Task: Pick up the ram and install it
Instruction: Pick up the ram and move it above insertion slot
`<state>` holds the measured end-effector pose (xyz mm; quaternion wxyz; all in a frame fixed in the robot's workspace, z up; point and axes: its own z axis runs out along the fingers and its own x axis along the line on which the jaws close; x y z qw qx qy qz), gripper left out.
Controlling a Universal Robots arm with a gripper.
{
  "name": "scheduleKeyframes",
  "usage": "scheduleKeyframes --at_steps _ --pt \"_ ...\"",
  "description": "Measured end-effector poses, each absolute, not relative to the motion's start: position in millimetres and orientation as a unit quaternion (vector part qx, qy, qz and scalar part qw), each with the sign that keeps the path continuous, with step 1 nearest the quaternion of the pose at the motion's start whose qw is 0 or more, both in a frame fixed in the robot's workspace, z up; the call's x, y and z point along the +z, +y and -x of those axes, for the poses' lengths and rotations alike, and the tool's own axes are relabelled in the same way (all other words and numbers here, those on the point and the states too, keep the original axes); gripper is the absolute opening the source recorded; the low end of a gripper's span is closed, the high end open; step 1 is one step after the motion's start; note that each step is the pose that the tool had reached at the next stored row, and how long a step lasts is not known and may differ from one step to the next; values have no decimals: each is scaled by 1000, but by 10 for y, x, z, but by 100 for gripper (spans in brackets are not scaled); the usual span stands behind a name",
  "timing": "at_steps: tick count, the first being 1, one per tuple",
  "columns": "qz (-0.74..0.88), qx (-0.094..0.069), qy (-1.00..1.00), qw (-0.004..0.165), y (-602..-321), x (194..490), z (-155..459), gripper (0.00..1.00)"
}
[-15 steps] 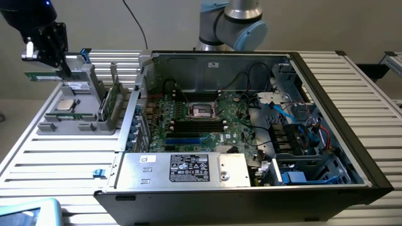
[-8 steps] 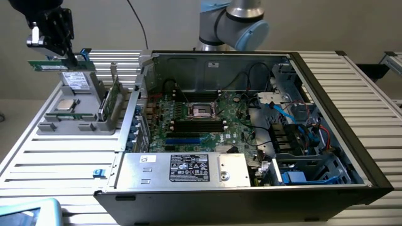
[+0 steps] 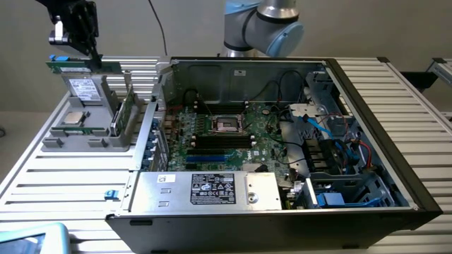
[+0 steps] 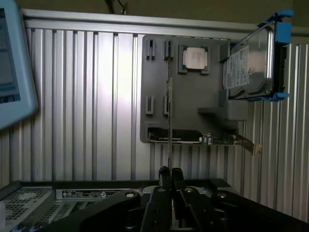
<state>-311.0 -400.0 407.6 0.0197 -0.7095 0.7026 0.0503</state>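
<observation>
Pickup is looking done and installing is remaining: gripper (image 3: 95, 60) is pinching, nearly shut, the ram (image 3: 69, 66) near its middle, holding it above the tray (image 3: 53, 143) with the processor (image 3: 73, 117) and drive (image 3: 88, 90), well apart from the motherboard's (image 3: 268, 137) black slots (image 3: 222, 140) in the open case (image 3: 395, 137).

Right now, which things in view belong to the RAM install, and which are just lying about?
Job in hand:
- ram, held in the shut gripper
- black memory slots on the motherboard in the open computer case

Lying about:
- processor chip in the grey holder
- hard drive, standing in that holder
- power supply
</observation>
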Motion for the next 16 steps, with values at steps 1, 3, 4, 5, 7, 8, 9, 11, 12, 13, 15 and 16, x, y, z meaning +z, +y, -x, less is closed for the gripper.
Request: scheduleKeyframes --at_steps 1,3,4,5,7,8,9,11,12,13,15,16 --pt "710 50 703 20 -4002 4078 3064 13" --pt "709 51 703 20 -4008 4083 2971 13" --pt "709 51 703 20 -4012 4085 2928 13" --pt "710 51 703 20 -4016 4089 2879 13" --pt "709 51 703 19 -4024 4106 2789 13" --pt "709 51 703 19 -4026 4118 2745 13" --pt "709 51 703 18 -4027 4128 2700 13" --pt "709 49 703 15 -4028 4145 2610 13" --pt "709 48 703 13 -4029 4150 2567 13" --pt "709 47 703 11 -4029 4153 2524 13" --pt "709 46 703 11 -4030 4154 2435 13" --pt "709 46 703 10 -4032 4154 2386 13"
